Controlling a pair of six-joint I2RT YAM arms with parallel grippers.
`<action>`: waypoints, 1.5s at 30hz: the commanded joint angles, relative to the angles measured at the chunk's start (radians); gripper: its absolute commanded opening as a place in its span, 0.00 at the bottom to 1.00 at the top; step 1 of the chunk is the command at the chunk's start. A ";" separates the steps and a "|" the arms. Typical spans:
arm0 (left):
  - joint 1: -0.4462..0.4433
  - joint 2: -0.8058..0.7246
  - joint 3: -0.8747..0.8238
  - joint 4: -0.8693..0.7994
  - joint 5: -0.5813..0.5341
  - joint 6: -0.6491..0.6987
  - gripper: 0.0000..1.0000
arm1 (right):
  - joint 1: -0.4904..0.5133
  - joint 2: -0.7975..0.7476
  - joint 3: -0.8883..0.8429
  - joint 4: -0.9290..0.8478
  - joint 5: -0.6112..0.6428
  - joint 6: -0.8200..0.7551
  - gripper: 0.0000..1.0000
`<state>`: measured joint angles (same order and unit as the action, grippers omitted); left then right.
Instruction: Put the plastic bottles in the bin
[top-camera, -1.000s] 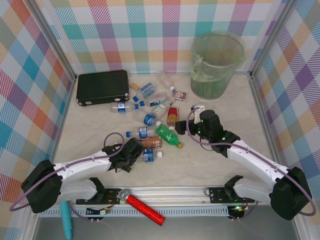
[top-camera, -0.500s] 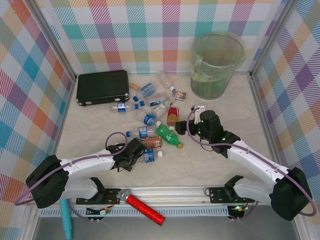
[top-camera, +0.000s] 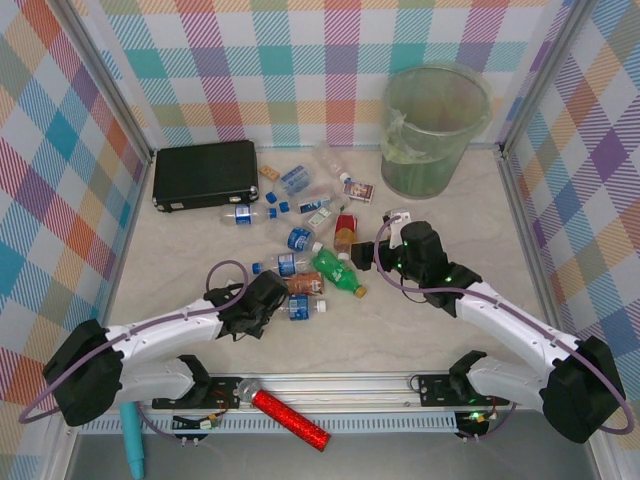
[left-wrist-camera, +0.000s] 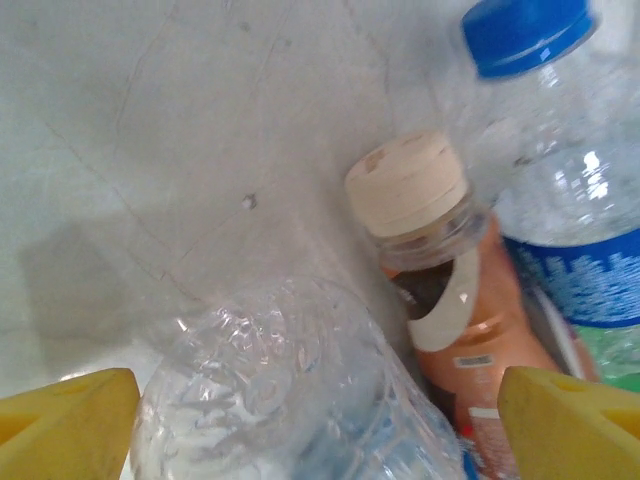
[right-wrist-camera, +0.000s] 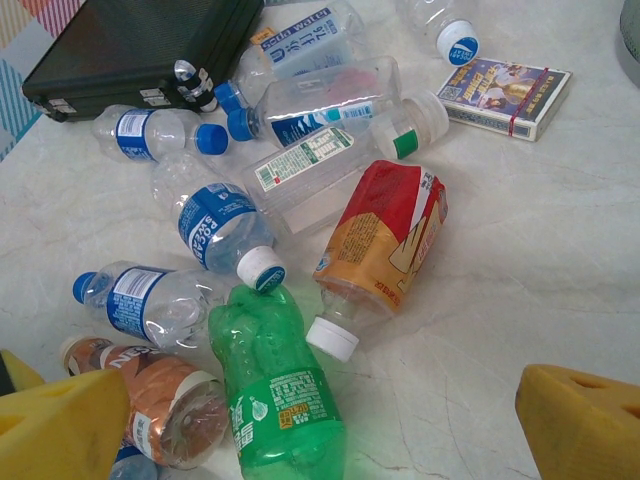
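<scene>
Clear crumpled bottle (left-wrist-camera: 270, 400) lies on the tabletop (top-camera: 180, 250), straddled by the left pincer (left-wrist-camera: 320, 425). The pincer is released: jaws wide, one yellow fingertip (left-wrist-camera: 70, 420) on each side. The right one is clear of the plastic; the left one is so close I can't tell whether it touches. The bottle's long axis runs away from the wrist, in line with the reach, so the jaws would close across its width. That's the relation the grab turns on, and it looks lined up.

Crowding: a brown bottle (left-wrist-camera: 440, 300) with a cream cap sits just beside it on the right, and a blue-capped bottle (left-wrist-camera: 560, 150) is just past that. My read is the right-hand fingertip could catch the brown one when closing.

Right pincer (right-wrist-camera: 320, 428) is also released and holds nothing. It hovers at the near edge of the pile, with a green bottle (right-wrist-camera: 275, 400) between its fingertips and pointing roughly along its reach. A red-and-orange bottle (right-wrist-camera: 385, 245) lies just beyond it.

Bin (top-camera: 470, 150) stands at the far right, well apart from the pile and on the right arm's side. Nothing stands between the right pincer and the bin — the left arm would have to carry across the whole pile. The other bottles are all loose on the tabletop, between the black case (top-camera: 205, 172) and the printed box (right-wrist-camera: 505, 95).
</scene>
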<state>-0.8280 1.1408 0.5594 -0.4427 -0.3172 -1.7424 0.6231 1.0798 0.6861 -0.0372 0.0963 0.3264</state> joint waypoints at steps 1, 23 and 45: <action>0.034 -0.039 0.028 -0.059 -0.036 0.006 0.92 | 0.009 -0.019 -0.008 0.038 0.000 0.006 0.99; -0.049 0.043 0.010 -0.023 0.134 -0.145 0.92 | 0.011 -0.041 -0.009 0.034 -0.003 0.003 0.99; -0.049 0.120 0.033 0.022 0.051 -0.142 0.63 | 0.012 -0.050 -0.008 0.034 -0.012 -0.002 0.99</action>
<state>-0.8749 1.2800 0.5869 -0.4469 -0.1955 -1.8881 0.6289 1.0451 0.6823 -0.0372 0.0956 0.3260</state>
